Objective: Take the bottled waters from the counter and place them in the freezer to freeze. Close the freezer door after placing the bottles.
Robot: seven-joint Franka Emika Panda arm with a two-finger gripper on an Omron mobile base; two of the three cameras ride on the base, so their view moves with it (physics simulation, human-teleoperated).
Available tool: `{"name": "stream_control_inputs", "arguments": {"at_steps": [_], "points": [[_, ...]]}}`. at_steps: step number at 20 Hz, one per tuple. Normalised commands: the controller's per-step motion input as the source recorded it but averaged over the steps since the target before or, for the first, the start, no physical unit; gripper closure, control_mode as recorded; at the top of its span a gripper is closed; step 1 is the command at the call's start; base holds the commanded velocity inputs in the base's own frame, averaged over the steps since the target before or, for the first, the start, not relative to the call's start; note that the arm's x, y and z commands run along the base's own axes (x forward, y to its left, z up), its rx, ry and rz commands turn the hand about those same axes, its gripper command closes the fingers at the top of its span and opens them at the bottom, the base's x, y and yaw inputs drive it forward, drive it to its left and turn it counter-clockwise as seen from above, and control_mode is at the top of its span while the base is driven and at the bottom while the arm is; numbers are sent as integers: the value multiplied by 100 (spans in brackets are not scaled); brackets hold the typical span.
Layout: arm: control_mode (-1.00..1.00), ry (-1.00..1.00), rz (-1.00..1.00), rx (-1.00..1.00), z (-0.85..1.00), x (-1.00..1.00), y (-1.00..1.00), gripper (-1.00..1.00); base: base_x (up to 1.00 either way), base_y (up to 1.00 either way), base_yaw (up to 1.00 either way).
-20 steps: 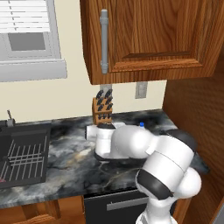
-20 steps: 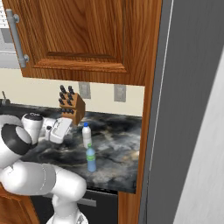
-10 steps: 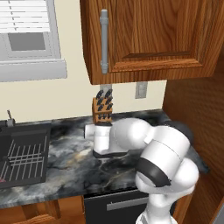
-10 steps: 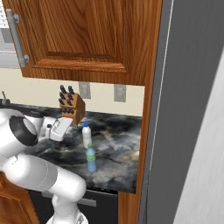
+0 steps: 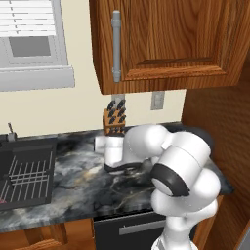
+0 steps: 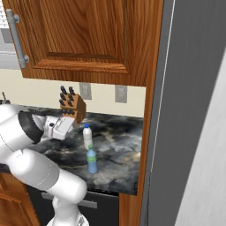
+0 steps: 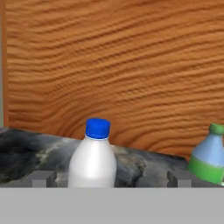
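white bottle point(image 7: 93, 159) stands on the counter point(image 7: 26, 151) ahead of the spread fingers point(image 7: 43, 178) of the gripper point(image 7: 109, 179); blue-green bottle point(image 7: 209, 156) at three o'clock.

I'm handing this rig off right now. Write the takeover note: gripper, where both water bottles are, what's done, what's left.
Gripper: jaws open, holding nothing, low over the counter and facing the white bottle, which sits ahead of the fingertips, not yet between them.
Bottles: the white bottle, blue cap, and the green-capped bottle both stand upright on the counter, close together, near the wooden side panel.
Done: approach to the white bottle only.
Left: grasp and carry each bottle to the freezer, place both inside, then close its door.
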Motion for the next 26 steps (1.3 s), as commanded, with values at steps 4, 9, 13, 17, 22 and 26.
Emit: {"name": "stream_control_inputs", "arguments": {"at_steps": [4,9,13,17,22,26], "points": [[-100,0,0,0,0,19,0,-100,0,0,0],[-100,0,0,0,-3,9,-4,-100,0,0,0],[-100,2,0,0,-13,16,-3,-100,0,0,0],[-100,5,0,0,-19,2,-1,-100,0,0,0],[-100,3,0,0,-16,0,0,-100,0,0,0],[-100,1,0,-1,-13,0,-4,-100,0,0,0]]}}
